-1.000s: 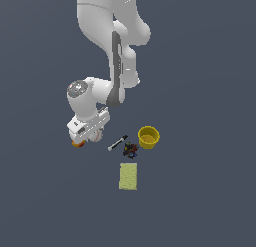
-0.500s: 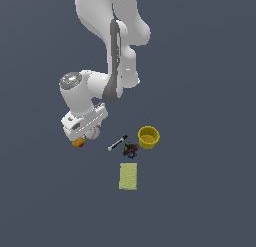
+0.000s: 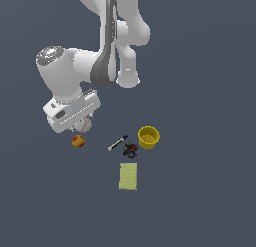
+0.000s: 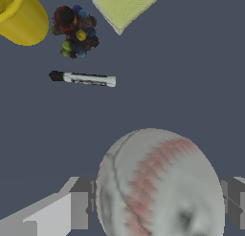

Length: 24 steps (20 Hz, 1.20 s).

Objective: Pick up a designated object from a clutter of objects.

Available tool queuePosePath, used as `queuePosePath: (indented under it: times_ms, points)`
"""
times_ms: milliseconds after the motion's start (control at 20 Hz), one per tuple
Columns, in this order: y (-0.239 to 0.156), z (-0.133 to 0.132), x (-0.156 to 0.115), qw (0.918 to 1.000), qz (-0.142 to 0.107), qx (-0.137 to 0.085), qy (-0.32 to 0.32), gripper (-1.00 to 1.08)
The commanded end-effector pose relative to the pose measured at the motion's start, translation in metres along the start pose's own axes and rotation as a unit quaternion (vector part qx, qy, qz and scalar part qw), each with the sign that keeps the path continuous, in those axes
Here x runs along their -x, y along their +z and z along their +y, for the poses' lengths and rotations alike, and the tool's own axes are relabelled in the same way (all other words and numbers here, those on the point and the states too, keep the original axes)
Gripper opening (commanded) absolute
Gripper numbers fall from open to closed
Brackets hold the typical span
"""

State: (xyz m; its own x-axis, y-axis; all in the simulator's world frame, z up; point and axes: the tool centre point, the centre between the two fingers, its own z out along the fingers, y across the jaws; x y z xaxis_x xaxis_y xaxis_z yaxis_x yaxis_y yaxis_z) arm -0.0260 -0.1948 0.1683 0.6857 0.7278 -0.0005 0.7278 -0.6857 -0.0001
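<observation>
"Where is the baseball [image 4: 158, 187]?"

"Pinched in the gripper [image 3: 81, 125], above the bench [image 3: 200, 191], next to the orange-red ball [image 3: 78, 141]."

"How to lift it well?"

"Squeeze tight. Go straight up, slowly, so it cannot slip."

Matt stitched baseball [image 4: 160, 185], porous sponge [image 4: 126, 7], smooth plastic-looking yellow cup [image 4: 19, 17].

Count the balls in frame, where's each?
2. The baseball sits between the fingers of the gripper, up against the hand. The orange-red ball lies on the floor just below it in the exterior view. Another could be hidden behind the arm.
</observation>
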Motion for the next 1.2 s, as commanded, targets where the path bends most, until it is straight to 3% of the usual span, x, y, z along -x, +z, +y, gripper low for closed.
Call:
queuePosePath:
  times_ms: [0, 650, 1150]
  points:
    - [-0.026, 0.007, 0.001, 1.0, 0.0, 0.001, 0.0, -1.0]
    - [-0.148, 0.043, 0.006, 1.0, 0.0, 0.0, 0.0, -1.0]
    - [-0.194, 0.06, 0.006, 1.0, 0.0, 0.0, -0.001, -1.0]
